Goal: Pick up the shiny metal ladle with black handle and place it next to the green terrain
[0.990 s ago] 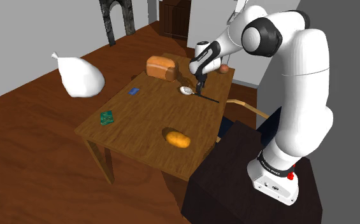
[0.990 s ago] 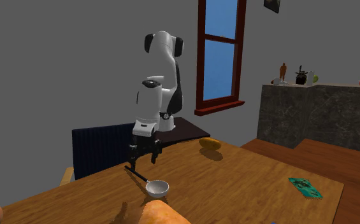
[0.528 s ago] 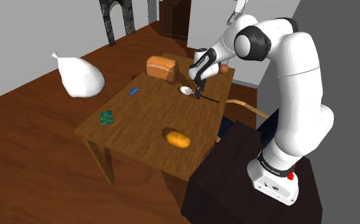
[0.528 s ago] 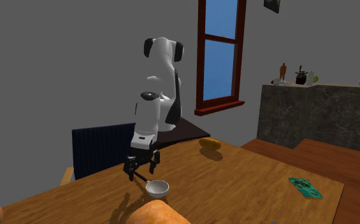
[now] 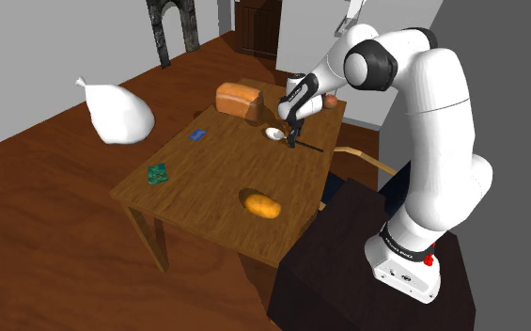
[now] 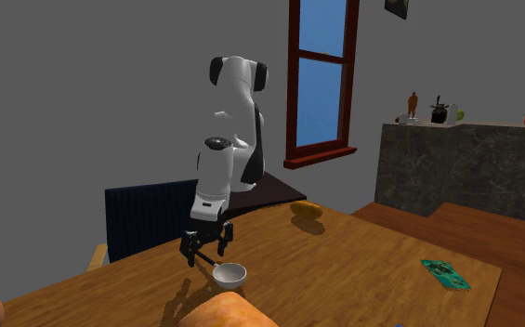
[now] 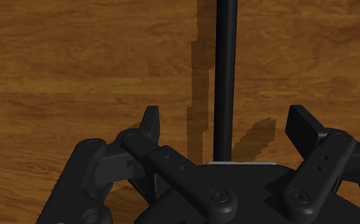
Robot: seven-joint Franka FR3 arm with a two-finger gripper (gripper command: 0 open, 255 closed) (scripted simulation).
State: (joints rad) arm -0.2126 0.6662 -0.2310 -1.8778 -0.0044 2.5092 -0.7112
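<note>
The ladle lies flat on the wooden table (image 5: 207,188), its shiny bowl (image 5: 274,133) (image 6: 229,274) towards the bread and its thin black handle (image 5: 310,147) (image 7: 226,76) pointing towards the stand. My gripper (image 5: 293,141) (image 6: 205,258) (image 7: 226,127) is down at the table over the handle, close to the bowl. It is open: the handle runs between the fingers (image 7: 150,124) with a gap on each side. The green terrain (image 5: 158,173) (image 6: 446,274), a small flat patch, lies near a corner of the table, well away from the ladle.
A bread loaf (image 5: 238,100) (image 6: 228,311) stands just beyond the ladle's bowl. An orange lump (image 5: 262,204) (image 6: 308,211) lies near the stand-side edge. A blue card (image 5: 197,134), a red apple (image 5: 331,100) and a white sack (image 5: 115,113) on the floor are around.
Over the last second the arm bent and the gripper came down to the table over the ladle's handle. In the last half second it has barely moved.
</note>
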